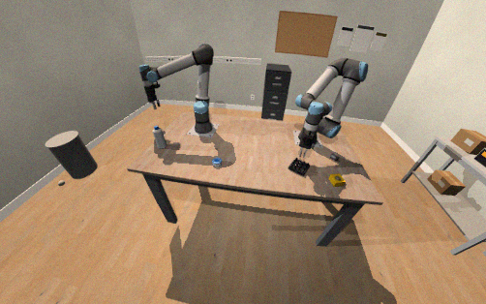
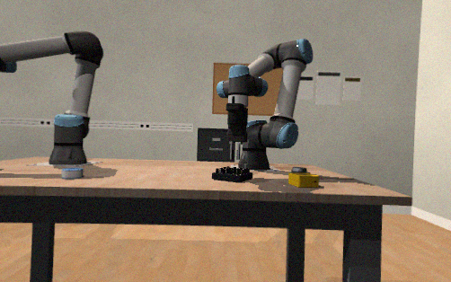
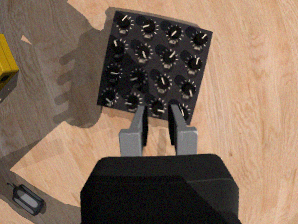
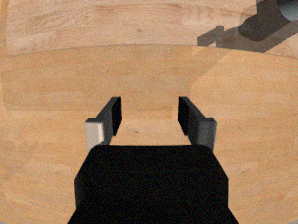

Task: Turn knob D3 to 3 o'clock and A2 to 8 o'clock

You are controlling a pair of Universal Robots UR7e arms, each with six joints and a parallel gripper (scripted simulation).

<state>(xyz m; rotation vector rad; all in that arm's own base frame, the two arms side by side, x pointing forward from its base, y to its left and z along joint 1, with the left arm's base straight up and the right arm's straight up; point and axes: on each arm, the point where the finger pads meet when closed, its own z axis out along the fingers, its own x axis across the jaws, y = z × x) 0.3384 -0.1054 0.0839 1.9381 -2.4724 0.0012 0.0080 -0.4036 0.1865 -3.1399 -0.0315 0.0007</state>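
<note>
The black knob box (image 1: 296, 169) (image 2: 232, 176) (image 3: 134, 39) lies on the table with four rows of four black knobs, each with a white pointer and a ring of marks. No socket can be made out. My left gripper (image 1: 302, 156) (image 2: 235, 159) (image 3: 158, 117) is partly open and empty, pointing down above the box. In the left wrist view its fingertips are on either side of the third knob (image 3: 157, 106) from the left in the bottom row and partly cover the row's right end. My right gripper (image 1: 156, 106) (image 4: 149, 108) is wide open and empty, far from the box.
A yellow box (image 1: 337, 180) (image 2: 304, 180) (image 3: 6, 65) and a small dark object (image 1: 334, 157) (image 2: 299, 170) (image 3: 28, 200) lie near the knob box. A blue-topped container (image 1: 217, 163) (image 2: 72, 173) and a grey bottle (image 1: 160, 138) stand farther off on the table.
</note>
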